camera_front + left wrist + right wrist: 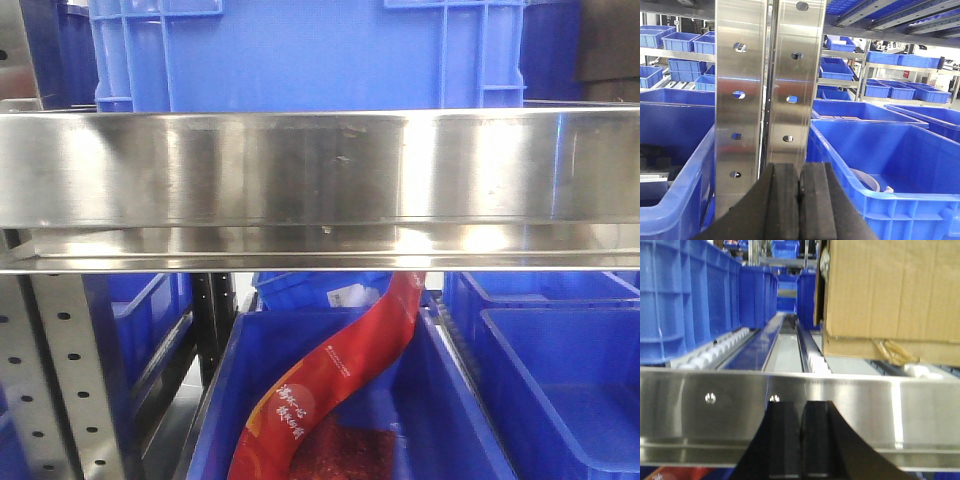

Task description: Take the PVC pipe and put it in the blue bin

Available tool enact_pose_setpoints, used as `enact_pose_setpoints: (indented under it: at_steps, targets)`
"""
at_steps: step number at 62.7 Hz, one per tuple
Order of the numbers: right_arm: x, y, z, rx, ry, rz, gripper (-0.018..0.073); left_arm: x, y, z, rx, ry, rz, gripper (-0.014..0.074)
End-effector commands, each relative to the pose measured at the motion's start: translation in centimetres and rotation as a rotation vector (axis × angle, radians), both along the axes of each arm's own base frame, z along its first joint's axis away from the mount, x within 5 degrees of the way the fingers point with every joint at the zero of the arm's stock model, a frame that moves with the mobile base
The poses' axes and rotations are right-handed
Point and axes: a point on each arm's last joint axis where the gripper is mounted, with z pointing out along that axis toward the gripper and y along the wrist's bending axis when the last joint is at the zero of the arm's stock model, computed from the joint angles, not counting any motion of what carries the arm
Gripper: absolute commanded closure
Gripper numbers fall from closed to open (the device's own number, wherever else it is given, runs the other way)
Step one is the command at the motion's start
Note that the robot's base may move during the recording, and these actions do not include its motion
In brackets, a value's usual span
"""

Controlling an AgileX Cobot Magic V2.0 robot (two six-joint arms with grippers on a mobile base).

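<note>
Both grippers are clenched with nothing between the pads. In the left wrist view the left gripper [799, 200] shows 2 black pads pressed together, facing a perforated steel upright [765, 85]. In the right wrist view the right gripper [801, 440] is likewise closed on nothing, facing a steel shelf rail [850, 415], with a cardboard box [890, 290] on the rollers beyond.

The PVC pipe [867, 179] appears as a thin white curved strap lying inside the blue bin [900, 205] to the right of the upright — only part of its arc and one end show above the bin's near rim. Whether this bin is its source or its destination cannot be told from these views.

The front-facing view shows the underside of a steel shelf [320, 170] and a lower bin holding a red pouch [330, 380]; no arm and no pipe are visible there.

Hazards from this position, as judgement:
- The left gripper sits just beside the upright. A sideways swing toward the bin could strike the post or the bin rim.
- The jaws must open before any descent; closed pads would push the strap, not take it.
- The strap is thin and flat — it may slide along the bin floor or slip from a shallow pinch.
</note>
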Motion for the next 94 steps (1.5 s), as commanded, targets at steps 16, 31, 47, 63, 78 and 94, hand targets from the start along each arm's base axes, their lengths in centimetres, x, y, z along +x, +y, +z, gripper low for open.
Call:
enact_pose_setpoints:
  at_steps: [16,31,47,63,78,94]
  targets:
    - [-0.05,0.29,0.53,0.001,-0.065,0.051,0.0727,-0.14,0.09,0.22,0.002,-0.029,0.007,0.0707]
    - [-0.05,0.43,0.72,0.000,-0.086,0.075,0.0727,-0.14,0.09,0.22,0.002,-0.029,0.007,0.0707]
    - [-0.06,0.42,0.77,0.025,-0.094,0.076,0.0727,-0.14,0.09,0.22,0.002,-0.029,0.007,0.0707]
    - [-0.06,0.42,0.77,0.040,-0.096,0.076,0.0727,-0.14,0.09,0.22,0.002,-0.029,0.007,0.0707]
    - [-0.06,0.42,0.77,0.040,-0.096,0.076,0.0727,-0.14,0.09,0.22,0.002,-0.029,0.007,0.0707]
    - [-0.06,0.42,0.77,0.040,-0.096,0.076,0.0727,-0.14,0.09,0.22,0.002,-0.029,0.007,0.0707]
